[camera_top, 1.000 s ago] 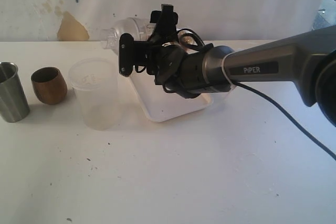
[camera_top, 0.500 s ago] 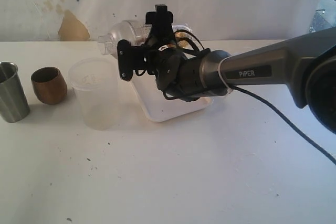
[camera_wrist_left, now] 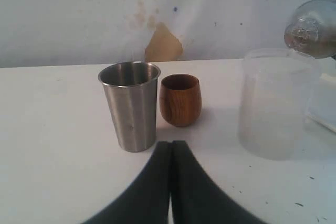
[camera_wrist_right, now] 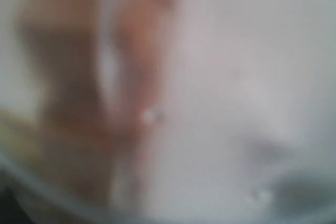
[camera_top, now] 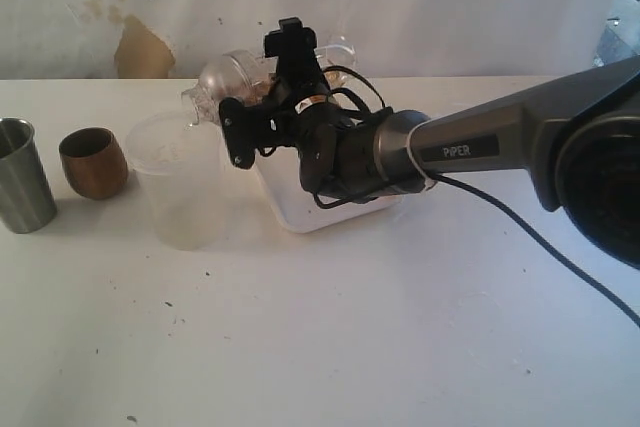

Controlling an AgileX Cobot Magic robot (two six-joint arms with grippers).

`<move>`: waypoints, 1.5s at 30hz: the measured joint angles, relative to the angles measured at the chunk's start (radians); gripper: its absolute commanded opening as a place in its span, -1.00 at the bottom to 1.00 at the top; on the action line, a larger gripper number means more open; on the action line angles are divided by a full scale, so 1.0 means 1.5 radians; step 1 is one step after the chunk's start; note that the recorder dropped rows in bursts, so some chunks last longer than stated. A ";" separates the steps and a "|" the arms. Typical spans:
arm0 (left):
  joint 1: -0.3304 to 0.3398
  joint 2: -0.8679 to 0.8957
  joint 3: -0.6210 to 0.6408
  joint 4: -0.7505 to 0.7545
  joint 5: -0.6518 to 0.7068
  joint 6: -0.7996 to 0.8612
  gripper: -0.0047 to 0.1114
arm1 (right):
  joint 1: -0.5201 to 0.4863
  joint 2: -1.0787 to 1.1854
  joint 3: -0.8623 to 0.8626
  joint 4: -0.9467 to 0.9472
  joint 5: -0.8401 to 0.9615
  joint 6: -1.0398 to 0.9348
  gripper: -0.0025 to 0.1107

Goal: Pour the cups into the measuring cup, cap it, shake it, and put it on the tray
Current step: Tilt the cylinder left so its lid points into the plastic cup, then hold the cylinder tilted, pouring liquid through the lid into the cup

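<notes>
The stainless-steel tumbler (camera_top: 22,175) (camera_wrist_left: 130,106) and the brown wooden cup (camera_top: 93,162) (camera_wrist_left: 180,99) stand upright side by side at the table's left. My right gripper (camera_top: 262,87) holds a clear plastic vessel (camera_top: 225,77) (camera_wrist_left: 310,27) in the air; it appears to be one of the cups to be poured. The vessel is tipped on its side with its narrow end over the rim of the frosted tub (camera_top: 180,182) (camera_wrist_left: 273,103). The white tray (camera_top: 300,217) lies under the right wrist. My left gripper (camera_wrist_left: 170,148) is shut and empty, just short of the tumbler. The right wrist view is a close blur.
The right arm (camera_top: 480,132) stretches in from the right edge across the tray, trailing a black cable (camera_top: 540,222). A pale wall with a brown patch (camera_top: 140,52) closes the far side of the table.
The right wrist has rolled and shifted slightly left, and the clear vessel's narrow end has dipped toward the frosted tub's rim. The cups and the tub have stayed put.
</notes>
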 measured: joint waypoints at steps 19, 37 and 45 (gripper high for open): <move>0.000 0.000 0.000 0.000 0.000 0.000 -0.92 | -0.001 0.000 0.000 -0.069 -0.061 0.000 -0.96; 0.000 0.000 0.000 0.000 0.000 0.000 -0.92 | -0.001 0.000 0.000 -0.099 -0.067 0.000 -0.96; 0.000 0.000 0.000 0.000 0.000 0.000 -0.92 | -0.001 0.000 0.000 -0.123 -0.086 0.000 -0.96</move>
